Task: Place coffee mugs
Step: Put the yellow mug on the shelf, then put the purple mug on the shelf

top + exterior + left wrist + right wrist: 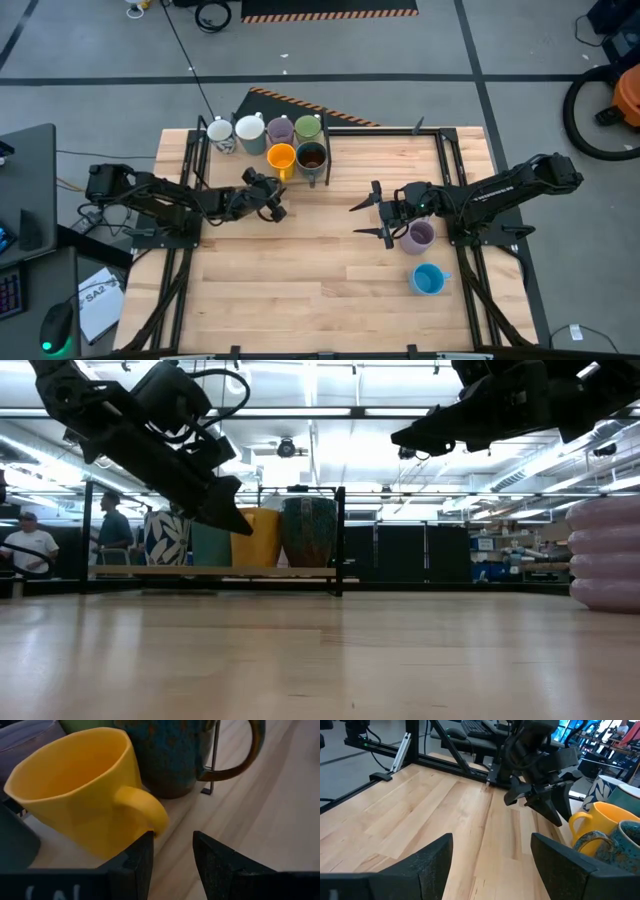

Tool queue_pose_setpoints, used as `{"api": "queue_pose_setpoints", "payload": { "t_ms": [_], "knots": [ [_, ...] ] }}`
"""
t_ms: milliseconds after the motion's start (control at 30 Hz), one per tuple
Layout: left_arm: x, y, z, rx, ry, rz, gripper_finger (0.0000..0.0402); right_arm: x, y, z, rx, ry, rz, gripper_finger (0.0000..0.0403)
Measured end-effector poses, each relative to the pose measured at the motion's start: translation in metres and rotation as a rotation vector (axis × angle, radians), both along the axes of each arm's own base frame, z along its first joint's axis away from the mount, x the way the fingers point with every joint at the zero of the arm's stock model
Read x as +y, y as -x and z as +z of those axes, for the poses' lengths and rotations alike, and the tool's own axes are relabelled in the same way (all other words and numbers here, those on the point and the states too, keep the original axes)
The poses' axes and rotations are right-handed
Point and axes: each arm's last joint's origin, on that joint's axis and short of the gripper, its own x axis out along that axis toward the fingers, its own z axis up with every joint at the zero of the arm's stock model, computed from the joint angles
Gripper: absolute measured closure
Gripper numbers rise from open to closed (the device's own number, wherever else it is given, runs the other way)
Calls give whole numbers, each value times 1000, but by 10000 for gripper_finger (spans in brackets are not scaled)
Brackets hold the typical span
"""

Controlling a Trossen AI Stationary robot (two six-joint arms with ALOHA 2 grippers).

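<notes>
Six coffee mugs stand bunched at the table's far edge: two white (220, 133) (250, 132), a lilac (280, 128), a green (307, 126), an orange (282, 158) and a dark brown one (312, 158). Another lilac mug (418, 236) and a blue mug (428, 279) stand at the right. My left gripper (172, 837) is open just near of the orange mug (75, 785), with nothing between its fingers. My right gripper (368, 215) hovers open above mid-table, beside the right lilac mug. My left gripper comes at the orange mug slanting down from the table's near left. One fingertip (145, 845) stands right at the lower end of the mug's handle (142, 807). Whether it touches the handle I cannot tell. The mug stands upright on a raised wooden shelf.
A black metal frame (327, 150) runs beside the bunched mugs, and its post (215, 755) stands by the dark brown mug's handle. Bare wood (300, 270) lies between the arms and toward the near edge. People stand in the room beyond the table (30, 545).
</notes>
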Motion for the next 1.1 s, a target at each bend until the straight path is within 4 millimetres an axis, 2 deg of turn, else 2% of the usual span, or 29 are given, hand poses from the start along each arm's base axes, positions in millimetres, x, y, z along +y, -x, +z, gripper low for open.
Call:
{"api": "queue_pose_setpoints", "payload": {
  "t_ms": [367,500,667,800,900,1100],
  "knots": [
    [-1,2,0,25,-52,61,258,0,0,-1,9,4,0,129],
    [-9,3,1,-11,16,38,258,0,1,-3,29,-6,-3,129],
    [-24,0,9,-110,226,-169,258,0,1,-5,54,-12,-8,129],
    [-38,-6,15,-127,284,-277,258,3,2,-8,93,-26,-114,129],
    [-47,-7,19,-126,270,-322,258,7,2,-9,190,-7,-148,129],
    [-53,-9,22,-144,264,-355,258,13,-2,11,405,-61,-197,129]
  ]
}}
